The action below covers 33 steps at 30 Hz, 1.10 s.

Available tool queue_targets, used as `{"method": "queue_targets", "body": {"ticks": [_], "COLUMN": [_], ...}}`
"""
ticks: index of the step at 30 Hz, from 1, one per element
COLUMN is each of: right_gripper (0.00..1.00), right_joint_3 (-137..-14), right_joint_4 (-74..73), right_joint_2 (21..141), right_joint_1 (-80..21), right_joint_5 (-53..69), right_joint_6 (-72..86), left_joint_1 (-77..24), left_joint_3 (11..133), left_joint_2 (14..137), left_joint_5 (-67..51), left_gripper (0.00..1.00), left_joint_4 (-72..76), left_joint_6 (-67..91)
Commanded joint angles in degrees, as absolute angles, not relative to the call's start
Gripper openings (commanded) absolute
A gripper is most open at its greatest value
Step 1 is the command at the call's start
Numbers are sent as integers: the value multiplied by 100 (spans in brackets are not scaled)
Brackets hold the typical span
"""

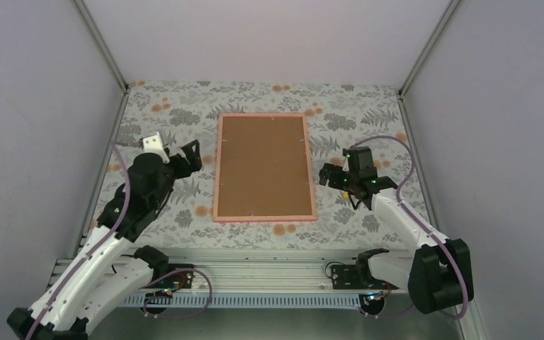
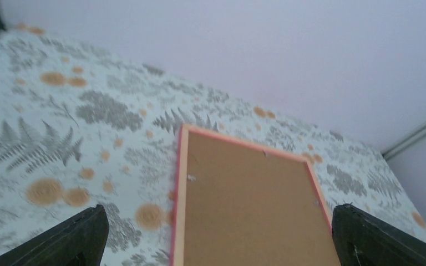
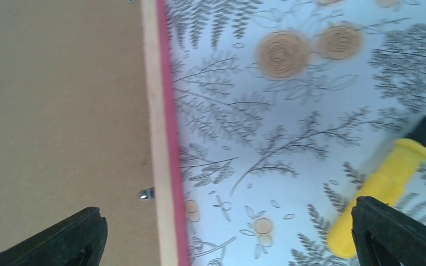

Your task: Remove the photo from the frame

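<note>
A cloth (image 1: pixel 163 113) covers the table, white with grey ferns and leaves and round orange flowers all over it. A tool with a fat yellow handle (image 3: pixel 383 188) and a black end lies slanted on the cloth; it looks blurry. Plain pale walls (image 1: pixel 255 35) stand all around, with a thin metal post (image 1: pixel 103 42) in each back corner and a silver rail (image 1: pixel 269 265) along the near edge.

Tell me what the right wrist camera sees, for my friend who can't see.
A pink frame lies face down on a floral tablecloth, its brown backing board and one small metal clip showing at left. A yellow-handled tool lies on the cloth at right, and the open right end effector hangs above.
</note>
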<state>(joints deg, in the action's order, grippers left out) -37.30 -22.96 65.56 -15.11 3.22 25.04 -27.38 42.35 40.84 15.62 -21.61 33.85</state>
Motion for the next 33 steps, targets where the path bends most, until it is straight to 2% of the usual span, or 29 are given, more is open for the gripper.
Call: {"method": "queue_targets", "body": {"ticks": [1, 9, 16, 23, 28, 33], "right_gripper": [100, 100, 92, 77, 61, 48], "right_joint_3": [-3859, -3865, -3871, -3860, -3923, -4103], "right_joint_4": [-2590, -2491, -2346, -2119, -1948, -1969], "right_joint_2": [6479, 6849, 7378, 7770, 8095, 8386], "right_joint_1": [-1196, -541, -320, -44, 93, 136], "right_joint_5": [-44, -168, -446, -541, -396, -378], "right_joint_6": [2741, 2827, 2904, 2940, 2936, 2946], "left_joint_1": [-2707, -2708, -2707, -2709, -2708, -2708], "left_joint_3": [4320, 4015, 4300, 4333, 4400, 4365], "left_joint_2": [3571, 2774, 2899, 2847, 2835, 2842], "left_joint_5": [2176, 3252, 2850, 2815, 3115, 2830], "left_gripper": [100, 100, 100, 100, 100, 100], "left_joint_4": [-2296, -2317, -2437, -2545, -2830, -2698], "left_joint_6": [2742, 2458, 2122, 2168, 2526, 2425]}}
